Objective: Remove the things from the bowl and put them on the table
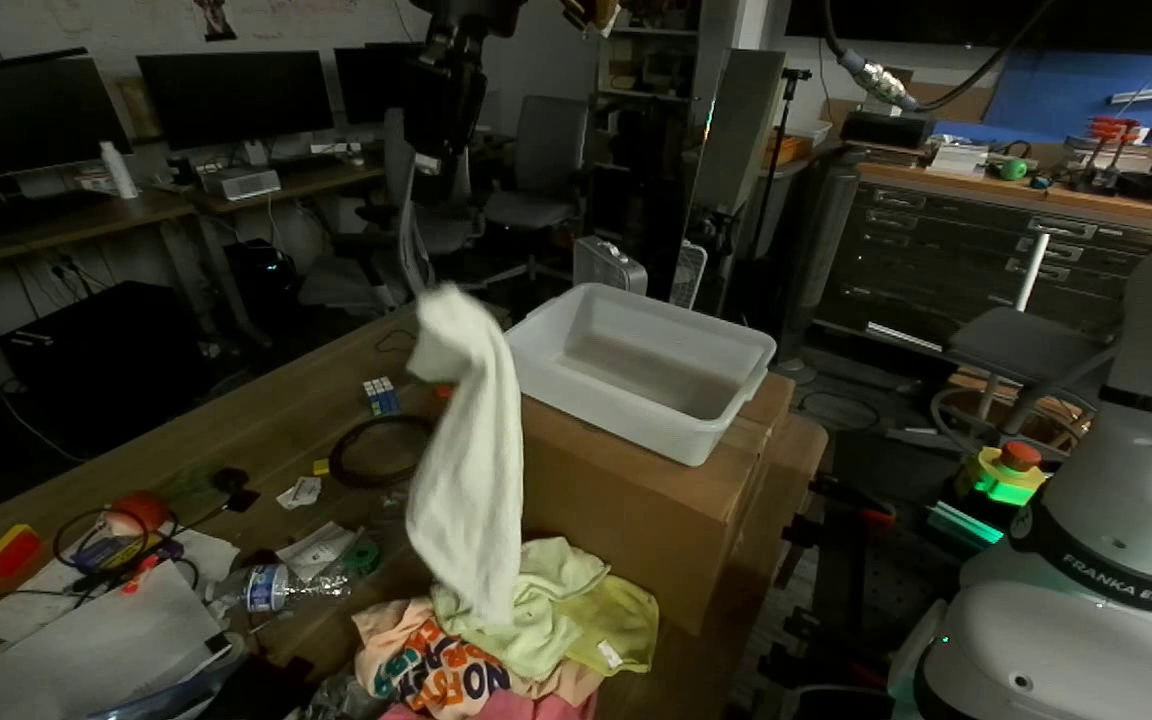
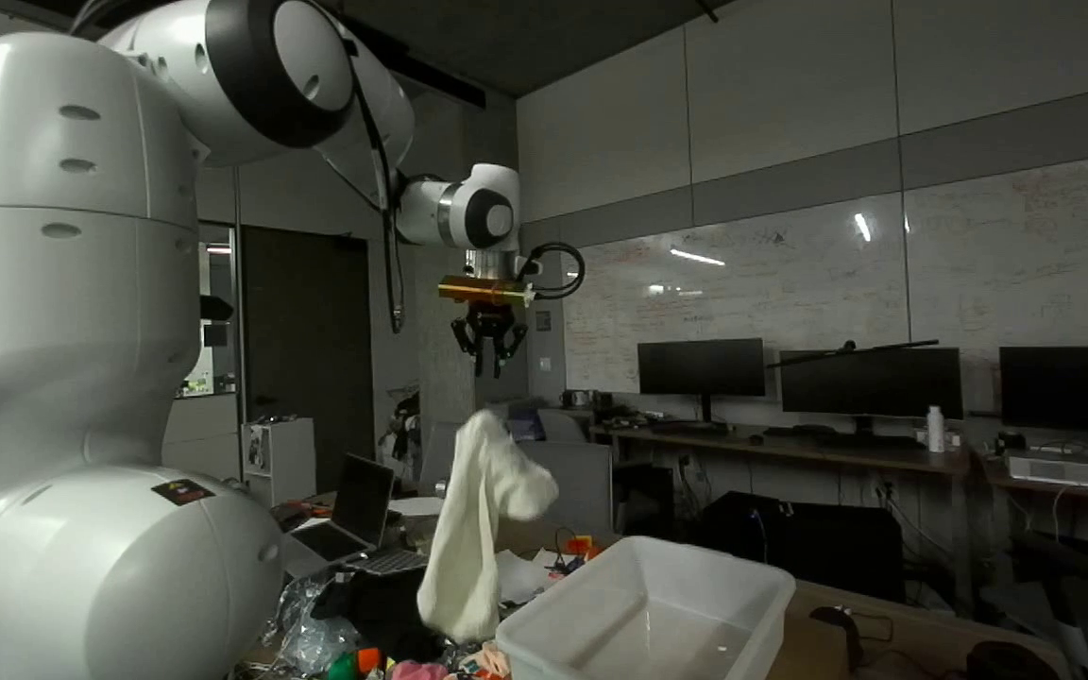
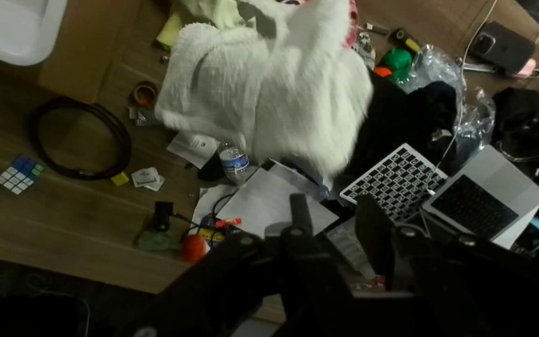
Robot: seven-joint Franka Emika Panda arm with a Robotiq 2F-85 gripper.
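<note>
One cloth (image 2: pixel 468 534), apparently midair, below hand (image 2: pixel 488 366)

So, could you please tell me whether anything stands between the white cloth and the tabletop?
Yes: in both exterior views, the cloth pile on the tabletop shows below the white cloth, which will probably settle at least partly on it.
</note>
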